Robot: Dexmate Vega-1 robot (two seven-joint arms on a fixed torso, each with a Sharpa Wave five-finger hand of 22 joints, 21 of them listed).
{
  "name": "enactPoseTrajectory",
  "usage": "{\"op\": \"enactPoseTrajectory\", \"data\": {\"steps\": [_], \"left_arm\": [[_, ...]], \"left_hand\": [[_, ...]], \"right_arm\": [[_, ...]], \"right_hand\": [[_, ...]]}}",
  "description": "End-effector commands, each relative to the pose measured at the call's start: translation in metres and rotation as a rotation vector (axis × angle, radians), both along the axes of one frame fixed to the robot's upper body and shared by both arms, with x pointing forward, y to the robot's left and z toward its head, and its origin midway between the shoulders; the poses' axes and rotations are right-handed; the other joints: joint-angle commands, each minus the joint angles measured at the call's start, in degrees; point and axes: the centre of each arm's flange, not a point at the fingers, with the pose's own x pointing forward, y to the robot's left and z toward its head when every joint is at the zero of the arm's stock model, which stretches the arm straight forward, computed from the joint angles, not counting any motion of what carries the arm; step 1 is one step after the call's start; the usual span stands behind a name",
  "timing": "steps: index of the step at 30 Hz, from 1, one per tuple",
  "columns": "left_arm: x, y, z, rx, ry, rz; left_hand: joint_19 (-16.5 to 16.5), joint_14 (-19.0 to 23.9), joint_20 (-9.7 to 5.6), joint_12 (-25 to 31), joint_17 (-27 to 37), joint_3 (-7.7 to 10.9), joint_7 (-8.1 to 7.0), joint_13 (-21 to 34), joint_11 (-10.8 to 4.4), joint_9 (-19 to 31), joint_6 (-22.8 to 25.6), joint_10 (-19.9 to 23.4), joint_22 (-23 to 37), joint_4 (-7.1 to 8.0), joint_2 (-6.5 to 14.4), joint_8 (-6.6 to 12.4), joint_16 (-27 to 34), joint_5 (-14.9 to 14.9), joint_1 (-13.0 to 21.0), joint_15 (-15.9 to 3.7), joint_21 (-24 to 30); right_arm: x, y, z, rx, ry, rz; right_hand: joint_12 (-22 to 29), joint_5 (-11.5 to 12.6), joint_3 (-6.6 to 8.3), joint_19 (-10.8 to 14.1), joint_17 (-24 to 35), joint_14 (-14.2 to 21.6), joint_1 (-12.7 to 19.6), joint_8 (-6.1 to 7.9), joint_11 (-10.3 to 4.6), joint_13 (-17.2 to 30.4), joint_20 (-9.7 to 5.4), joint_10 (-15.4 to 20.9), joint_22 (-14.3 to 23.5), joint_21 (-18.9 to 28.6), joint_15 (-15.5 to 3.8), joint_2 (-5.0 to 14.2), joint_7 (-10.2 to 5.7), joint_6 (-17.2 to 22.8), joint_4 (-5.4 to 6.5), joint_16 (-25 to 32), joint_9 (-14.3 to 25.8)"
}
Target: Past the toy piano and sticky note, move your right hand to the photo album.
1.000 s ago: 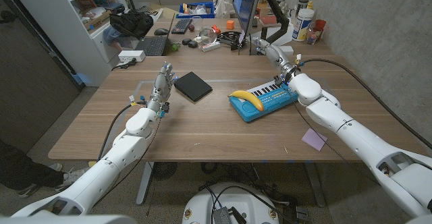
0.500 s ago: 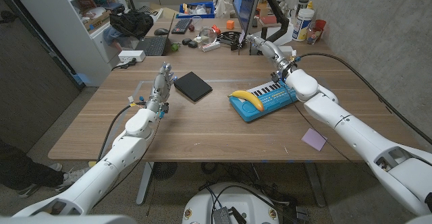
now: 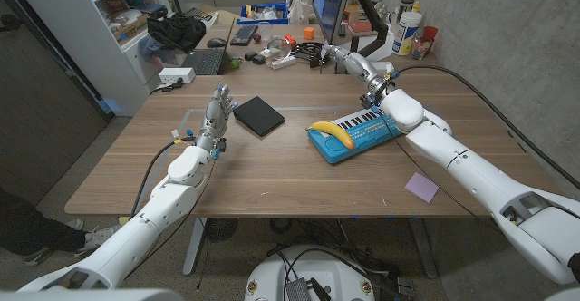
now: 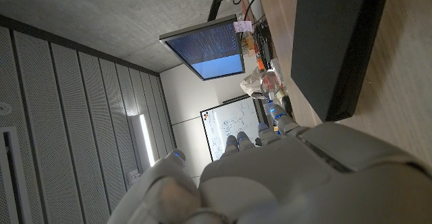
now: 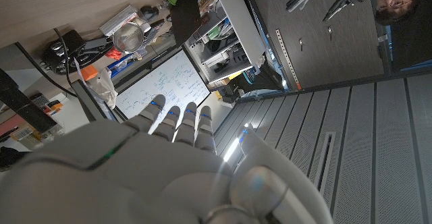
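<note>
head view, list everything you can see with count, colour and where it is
photo album: 1, black, flat on the table's left half, beside the left robot hand
toy piano: 1, blue with white keys, on the table's right half
banana: 1, yellow, lying on the toy piano's left end
sticky note: 1, purple, near the table's front right edge
keyboards: 2, black, on the cluttered desk behind
monitor: 1, seen edge-on, behind the table
shelf: 1, white, far left
left robot hand: 1, white, fingers apart, beside the album
right robot hand: 1, white, fingers extended, at the table's far edge beyond the piano
</note>
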Motion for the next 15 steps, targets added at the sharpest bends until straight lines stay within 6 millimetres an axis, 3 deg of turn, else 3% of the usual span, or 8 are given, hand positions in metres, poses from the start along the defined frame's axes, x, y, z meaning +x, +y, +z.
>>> {"op": "enactPoseTrajectory", "data": {"steps": [1, 15], "left_arm": [[-0.002, 0.000, 0.000, -0.001, -0.005, -0.003], [-0.005, 0.002, -0.002, 0.002, -0.008, 0.004]], "left_hand": [[-17.97, -22.25, -4.40, 0.31, 0.19, -0.12, -0.05, 0.28, 0.26, 0.12, -18.86, -17.90, 0.18, -0.14, 6.91, 0.42, 0.57, 0.26, 0.05, -3.99, 0.29], [-17.97, -22.24, -4.42, 0.28, 0.18, -0.15, -0.08, 0.28, 0.29, 0.13, -18.74, -17.88, 0.17, -0.15, 6.90, 0.41, 0.57, 0.29, 0.06, -4.04, 0.30]], "right_arm": [[-0.005, 0.011, 0.007, -0.058, -0.039, -0.006], [-0.012, 0.025, 0.014, -0.128, -0.081, -0.025]], "right_hand": [[0.30, -0.20, 0.44, 0.54, 0.07, 0.39, 0.76, 0.26, 0.11, 0.12, -4.92, 0.24, 0.12, -0.14, -0.37, 4.35, -0.21, 0.50, -0.17, -0.16, 0.27], [0.22, -0.27, 0.48, 0.59, 0.09, 0.35, 0.88, 0.24, 0.44, 0.13, -4.90, 0.18, 0.13, -0.30, -0.20, 4.28, -0.38, 0.84, -0.15, -0.21, 0.31]]}}
